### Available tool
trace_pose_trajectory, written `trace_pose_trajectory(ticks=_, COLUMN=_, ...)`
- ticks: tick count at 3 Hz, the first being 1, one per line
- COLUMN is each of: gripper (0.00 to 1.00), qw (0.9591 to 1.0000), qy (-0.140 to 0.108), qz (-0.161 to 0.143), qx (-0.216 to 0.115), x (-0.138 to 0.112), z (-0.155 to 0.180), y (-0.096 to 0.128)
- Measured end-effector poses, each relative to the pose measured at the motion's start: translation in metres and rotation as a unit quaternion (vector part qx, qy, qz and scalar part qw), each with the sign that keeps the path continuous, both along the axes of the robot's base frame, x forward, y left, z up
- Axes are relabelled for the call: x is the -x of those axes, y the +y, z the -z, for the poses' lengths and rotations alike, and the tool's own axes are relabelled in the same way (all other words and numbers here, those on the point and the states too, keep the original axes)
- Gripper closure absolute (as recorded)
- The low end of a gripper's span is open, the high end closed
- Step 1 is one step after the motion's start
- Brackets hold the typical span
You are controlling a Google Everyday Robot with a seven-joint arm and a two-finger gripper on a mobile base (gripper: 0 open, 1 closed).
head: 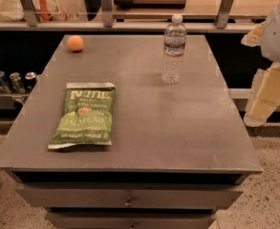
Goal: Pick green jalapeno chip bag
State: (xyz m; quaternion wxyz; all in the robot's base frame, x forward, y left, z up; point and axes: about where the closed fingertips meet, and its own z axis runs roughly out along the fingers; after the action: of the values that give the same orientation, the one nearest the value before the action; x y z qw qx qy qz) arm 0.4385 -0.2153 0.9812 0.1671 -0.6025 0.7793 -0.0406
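Observation:
The green jalapeno chip bag (84, 115) lies flat on the left front part of the grey table (177, 128), with its white lettering facing up and pale crimped ends at front and back. My gripper (263, 104) hangs at the right edge of the view, just off the table's right side and far from the bag. It holds nothing that I can see.
A clear water bottle (173, 49) stands upright at the back right of the table. An orange (75, 43) sits at the back left corner. Several cans (10, 81) stand on a low shelf to the left. A railing and counter run behind the table.

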Motion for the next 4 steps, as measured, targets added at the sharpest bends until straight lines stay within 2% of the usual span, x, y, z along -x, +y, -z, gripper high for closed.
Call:
trace_pose_trajectory(ticks=1, gripper=0.0, qw=1.0, qy=0.0, qz=0.0, qx=0.0, x=0.0, z=0.0, y=0.0)
trace_pose_trajectory(ticks=2, gripper=0.0, qw=0.9998, qy=-0.004, qz=-0.019, qx=-0.009, x=-0.003, z=-0.006, y=0.007)
trace_pose_trajectory(ticks=3, gripper=0.0, qw=0.9945, qy=0.002, qz=-0.103, qx=0.016, x=-0.006, z=-0.005, y=0.052)
trace_pose_trajectory(ticks=4, gripper=0.0, qw=0.9727, qy=0.003, qz=-0.225, qx=0.055, x=-0.008, z=0.006, y=0.135)
